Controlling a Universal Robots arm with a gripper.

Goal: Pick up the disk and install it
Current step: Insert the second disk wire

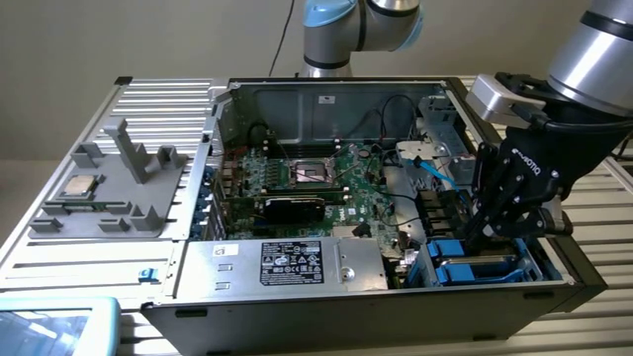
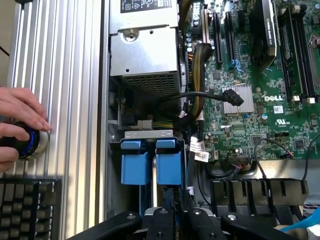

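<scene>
The disk shows as a blue plastic carrier point(image 2: 169, 167) standing on edge in the drive bay at the case's front corner, beside a second blue carrier point(image 2: 135, 166). Its metal body and label are hidden in the bay. In the exterior view the blue carrier point(image 1: 475, 265) sits low on the exterior view's right. My black gripper point(image 2: 172, 197) reaches down into this bay, its fingers drawn close together on a thin blue edge of the carrier. My gripper point(image 1: 482, 241) hangs right over the bay.
The open computer case point(image 1: 198, 148) holds a green motherboard point(image 1: 327, 185), a silver power supply point(image 1: 296, 263) and loose black cables point(image 2: 210, 95). A grey fixture with a CPU chip point(image 1: 79, 187) lies outside. A person's hand point(image 2: 20, 120) rests on a blue-ringed knob beside a keyboard point(image 2: 30, 205).
</scene>
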